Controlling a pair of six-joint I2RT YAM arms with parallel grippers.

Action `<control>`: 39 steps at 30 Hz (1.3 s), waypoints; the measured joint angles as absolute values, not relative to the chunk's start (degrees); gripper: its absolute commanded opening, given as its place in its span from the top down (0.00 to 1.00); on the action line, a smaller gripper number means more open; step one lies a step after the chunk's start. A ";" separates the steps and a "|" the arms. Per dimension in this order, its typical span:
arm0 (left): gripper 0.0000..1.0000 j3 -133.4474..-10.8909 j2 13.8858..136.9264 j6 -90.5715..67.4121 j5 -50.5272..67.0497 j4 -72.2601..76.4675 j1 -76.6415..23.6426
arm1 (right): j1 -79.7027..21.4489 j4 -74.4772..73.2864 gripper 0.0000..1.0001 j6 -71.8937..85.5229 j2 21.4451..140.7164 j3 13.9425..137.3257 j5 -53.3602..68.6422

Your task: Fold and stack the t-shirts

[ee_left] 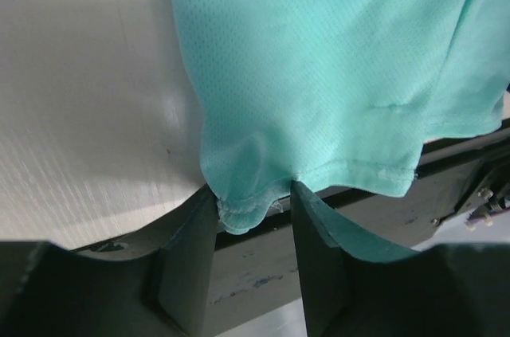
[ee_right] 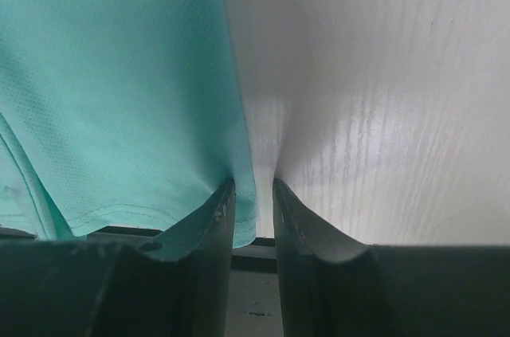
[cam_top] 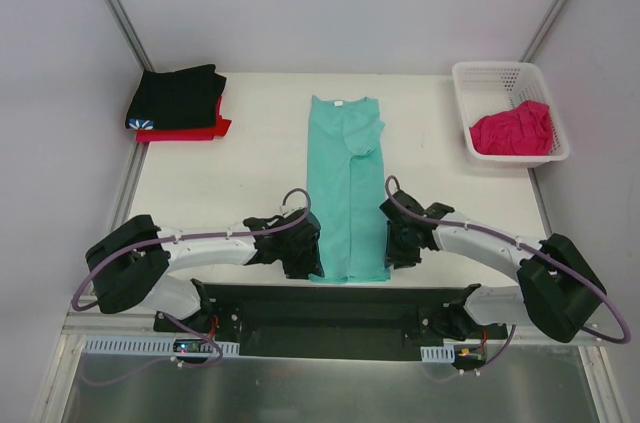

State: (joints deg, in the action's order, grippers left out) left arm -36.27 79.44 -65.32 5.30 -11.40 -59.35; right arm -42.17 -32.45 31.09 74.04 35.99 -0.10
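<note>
The teal-green t-shirt (cam_top: 345,193) lies in the middle of the table, folded lengthwise into a long strip with its collar far and its hem at the near edge. My left gripper (cam_top: 303,255) is at the hem's near left corner. In the left wrist view (ee_left: 253,193) its jaws stand apart with the puckered corner (ee_left: 243,213) between them. My right gripper (cam_top: 400,241) is at the near right corner. In the right wrist view (ee_right: 253,187) its jaws are narrowly apart around the shirt's edge (ee_right: 243,209). The black t-shirt (cam_top: 178,96) lies folded on the red one (cam_top: 190,130) at the far left. The magenta-pink t-shirt (cam_top: 512,129) is crumpled in the basket.
A white lattice basket (cam_top: 500,73) stands at the far right corner. The table's near edge (cam_top: 345,288) runs right at the hem, with a dark frame below it. White walls close in the table on three sides.
</note>
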 measured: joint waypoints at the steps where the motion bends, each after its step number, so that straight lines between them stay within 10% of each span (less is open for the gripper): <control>1: 0.69 -36.25 79.61 -65.43 5.28 -11.44 -59.44 | -42.46 -32.45 0.71 31.24 74.04 35.99 -0.25; 10: 0.93 -35.68 80.05 -65.71 4.38 -11.49 -60.03 | -44.40 -32.45 0.70 32.82 73.87 36.03 -0.60; 39: 0.93 -35.66 80.27 -65.73 4.29 -11.35 -60.03 | -47.27 -36.14 0.65 35.94 67.44 36.82 0.27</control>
State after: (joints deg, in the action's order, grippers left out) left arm -35.66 80.27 -65.73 4.29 -11.35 -60.03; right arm -47.27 -36.14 35.94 67.44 36.82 0.27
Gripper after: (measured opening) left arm 0.071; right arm 0.351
